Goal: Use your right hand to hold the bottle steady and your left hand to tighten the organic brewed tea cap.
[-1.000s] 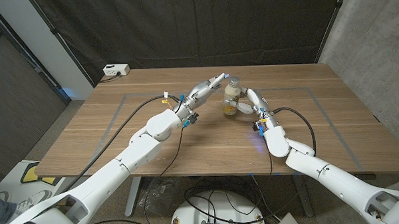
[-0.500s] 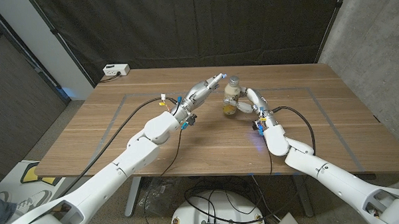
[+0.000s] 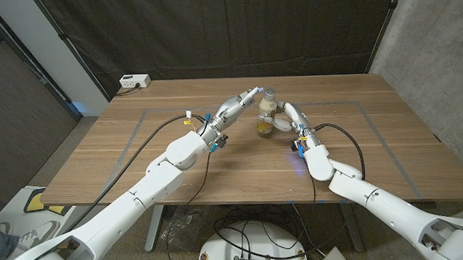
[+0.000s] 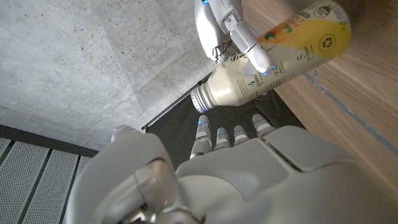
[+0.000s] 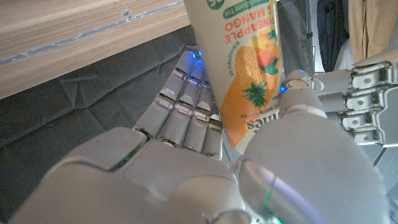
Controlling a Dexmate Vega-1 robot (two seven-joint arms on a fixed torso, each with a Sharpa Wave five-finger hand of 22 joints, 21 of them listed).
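Observation:
A tea bottle [image 3: 267, 113] with an orange and yellow label and a metal cap [image 3: 269, 93] stands slightly tilted at the table's middle back. My right hand [image 3: 283, 122] grips its body from the right, fingers wrapped over the label [image 5: 245, 68]. My left hand [image 3: 242, 102] hovers just left of the cap with fingers stretched out and holds nothing. In the left wrist view the cap [image 4: 202, 99] sits a short gap beyond my left fingertips [image 4: 217, 135], and the right hand's fingers [image 4: 239, 37] clasp the bottle [image 4: 280, 50].
A white power box [image 3: 134, 82] sits at the table's far left corner. Grey tape lines [image 3: 139, 125] mark a rectangle on the wooden table [image 3: 371, 140]. A black curtain hangs behind the table.
The right hand and the bottle have edged very slightly to the left. The left hand stays beside the cap.

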